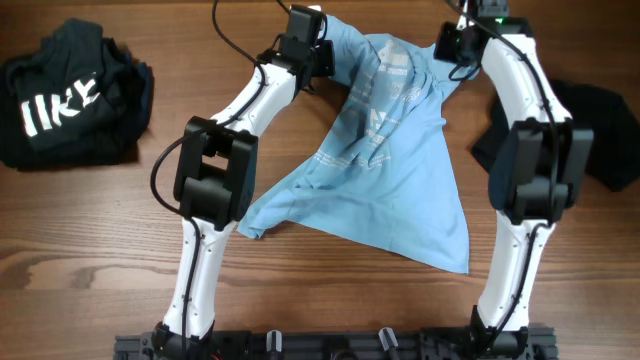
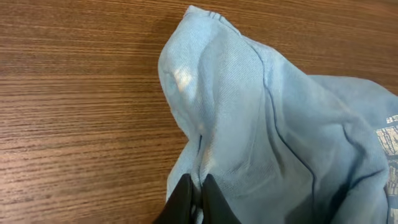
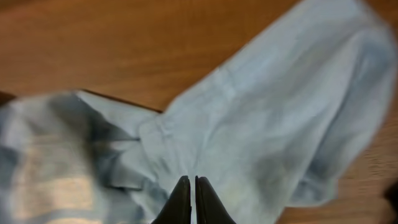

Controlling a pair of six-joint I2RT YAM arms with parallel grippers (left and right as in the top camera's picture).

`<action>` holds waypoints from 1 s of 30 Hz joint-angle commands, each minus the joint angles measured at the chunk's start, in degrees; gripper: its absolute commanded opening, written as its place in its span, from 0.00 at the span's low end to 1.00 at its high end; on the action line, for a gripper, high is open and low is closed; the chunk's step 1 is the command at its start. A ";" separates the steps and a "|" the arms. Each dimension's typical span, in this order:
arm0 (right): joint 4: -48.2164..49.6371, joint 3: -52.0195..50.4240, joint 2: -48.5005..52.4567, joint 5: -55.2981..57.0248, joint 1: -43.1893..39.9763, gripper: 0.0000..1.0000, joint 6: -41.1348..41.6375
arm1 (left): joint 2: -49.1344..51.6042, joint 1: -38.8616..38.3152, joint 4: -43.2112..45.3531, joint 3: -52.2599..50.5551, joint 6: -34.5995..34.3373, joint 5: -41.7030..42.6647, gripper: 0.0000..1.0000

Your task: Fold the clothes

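Note:
A light sky-blue T-shirt (image 1: 375,170) of the clothes lies spread on the wooden table, pale printed text facing up. Its far edge is lifted at two points. My left gripper (image 1: 322,52) is shut on a bunched fold at the shirt's far left corner; in the left wrist view its tips (image 2: 198,186) pinch the blue cloth (image 2: 249,112), which rises in a hump ahead of them. My right gripper (image 1: 449,47) is shut on the far right corner; in the right wrist view its tips (image 3: 191,185) close on the blue fabric (image 3: 273,118), and a sleeve hangs beyond.
A pile of black clothes with white lettering (image 1: 70,95) lies at the far left of the table. Another dark garment (image 1: 595,135) lies at the right, behind the right arm. Bare wood (image 1: 90,230) shows at front left.

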 commanded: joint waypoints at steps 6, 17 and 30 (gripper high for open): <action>0.24 0.02 6.27 0.31 -0.11 0.04 3.63 | -5.27 0.20 -1.62 1.36 0.11 -4.55 0.04; -0.96 -0.15 9.09 -0.37 -0.13 0.04 3.08 | -6.97 3.08 -3.58 1.36 0.11 -4.55 0.04; -1.73 -0.15 10.47 -1.66 -0.13 0.04 3.04 | -8.28 11.52 -3.43 1.40 8.11 -12.74 0.04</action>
